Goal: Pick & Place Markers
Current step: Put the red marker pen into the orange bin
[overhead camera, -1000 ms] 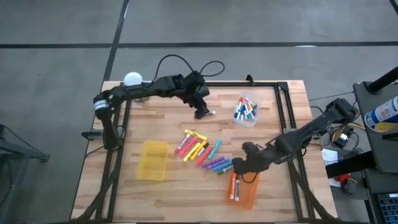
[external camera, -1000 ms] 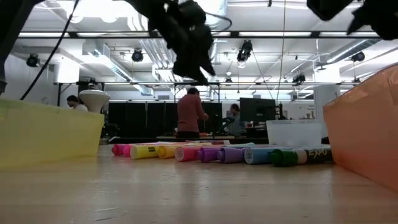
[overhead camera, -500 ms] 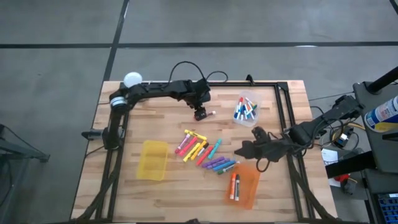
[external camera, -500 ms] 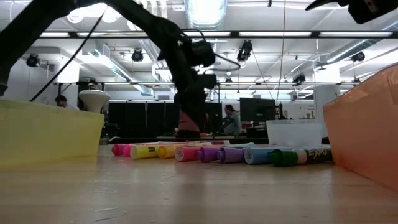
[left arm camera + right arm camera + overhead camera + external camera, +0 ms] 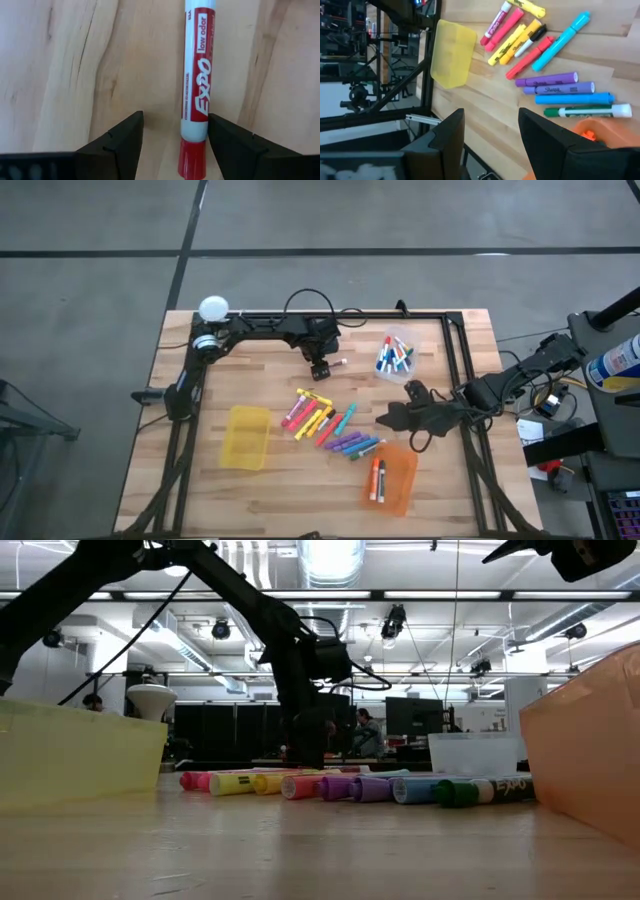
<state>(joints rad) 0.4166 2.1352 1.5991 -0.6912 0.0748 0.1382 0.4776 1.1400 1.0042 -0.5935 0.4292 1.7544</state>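
Note:
A red-and-white marker lies flat on the wood by itself, also visible in the high view. My left gripper is open and low over it, one finger on either side of its red end, which lies nearer one finger. Several markers lie loose mid-table. My right gripper is open and empty, hovering just beyond the orange bin, which holds two markers. The clear bin holds several markers.
A yellow bin stands near the table's left side, with bare wood around it. A dark frame rail runs along the table's far and side edges. A white ball sits at the far left corner. People stand in the room behind.
My left gripper has come down from above onto the lone red-and-white marker, and its arm has stretched out along the far edge. My right gripper has risen and drawn back from the orange bin toward the table's far right.

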